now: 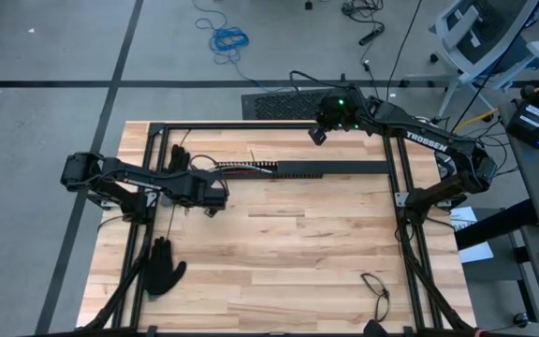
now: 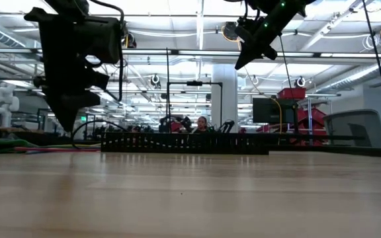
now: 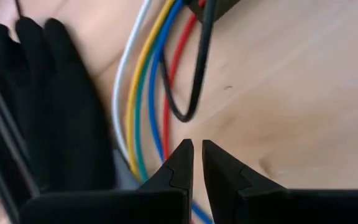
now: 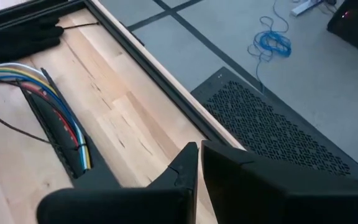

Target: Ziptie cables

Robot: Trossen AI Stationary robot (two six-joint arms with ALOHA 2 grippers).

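Note:
The cables (image 1: 241, 168), thin white, yellow, green, blue and red wires, lie on the table with one end in the left end of a long black slotted bar (image 1: 330, 168). In the left wrist view (image 3: 145, 74) they run side by side, with a thin black strand bent into a loop (image 3: 188, 106) beside them. My left gripper (image 3: 197, 149) is shut and empty, and hovers above the wires near a black glove (image 3: 55, 106). My right gripper (image 4: 199, 152) is shut and empty, raised high over the table's far edge (image 1: 318, 134).
One black glove (image 1: 176, 157) lies at the far left and another (image 1: 162, 267) at the near left. A thin dark strip (image 1: 169, 225) lies between them. A small dark wire loop (image 1: 374, 284) lies near the right front. A black frame (image 1: 396, 201) borders the table.

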